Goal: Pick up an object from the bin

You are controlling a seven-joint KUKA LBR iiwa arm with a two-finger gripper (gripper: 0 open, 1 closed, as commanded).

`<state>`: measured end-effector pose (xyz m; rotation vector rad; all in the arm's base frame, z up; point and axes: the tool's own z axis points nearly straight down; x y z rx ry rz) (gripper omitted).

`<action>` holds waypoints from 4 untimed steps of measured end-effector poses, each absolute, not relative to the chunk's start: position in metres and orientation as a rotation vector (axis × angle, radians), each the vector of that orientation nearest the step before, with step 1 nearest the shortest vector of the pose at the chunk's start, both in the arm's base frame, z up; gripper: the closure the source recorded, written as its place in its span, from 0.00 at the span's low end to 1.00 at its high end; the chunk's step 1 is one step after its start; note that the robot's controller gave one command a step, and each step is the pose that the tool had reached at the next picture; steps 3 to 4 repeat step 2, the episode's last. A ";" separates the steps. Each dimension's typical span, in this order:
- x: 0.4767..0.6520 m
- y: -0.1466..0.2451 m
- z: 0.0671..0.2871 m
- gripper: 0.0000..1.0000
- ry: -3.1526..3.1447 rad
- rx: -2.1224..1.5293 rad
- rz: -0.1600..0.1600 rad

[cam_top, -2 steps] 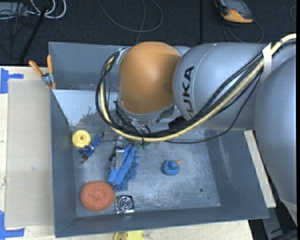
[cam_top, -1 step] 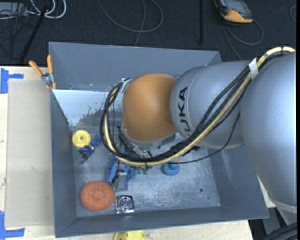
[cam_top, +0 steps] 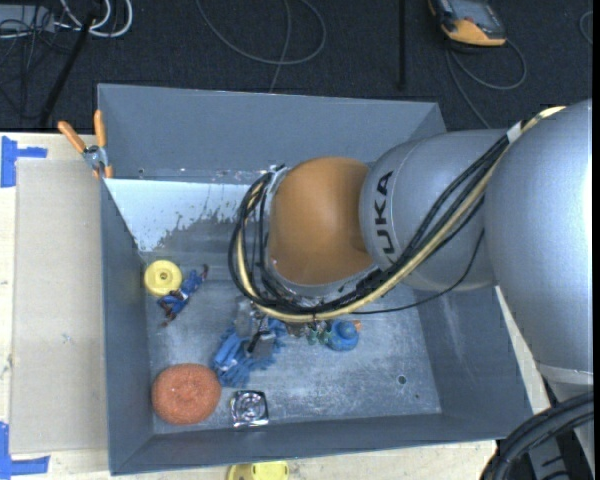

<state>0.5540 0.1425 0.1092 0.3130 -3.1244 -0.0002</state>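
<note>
- Arm (cam_top: 450, 208): thick, rounded links with smooth silver-grey casings, the widest at the right.
- Lettering (cam_top: 381, 213): black "KUKA" capitals printed on the link's left end, reading sideways.
- Orange cover (cam_top: 315, 223): a smooth, glossy dome on the arm's left end.
- Cables (cam_top: 245, 258): black and pale yellow, bundled, looped round the cover's left and near sides, then running rightward along the link.

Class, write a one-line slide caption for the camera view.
KUKA arm with pincer low over a blue plastic toy in the grey bin.
</note>
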 end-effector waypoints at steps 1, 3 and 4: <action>0.554 0.142 0.109 1.00 -3.124 0.311 0.000; 0.621 0.127 0.245 1.00 -3.131 0.299 -0.001; 0.621 0.127 0.245 1.00 -3.131 0.299 -0.001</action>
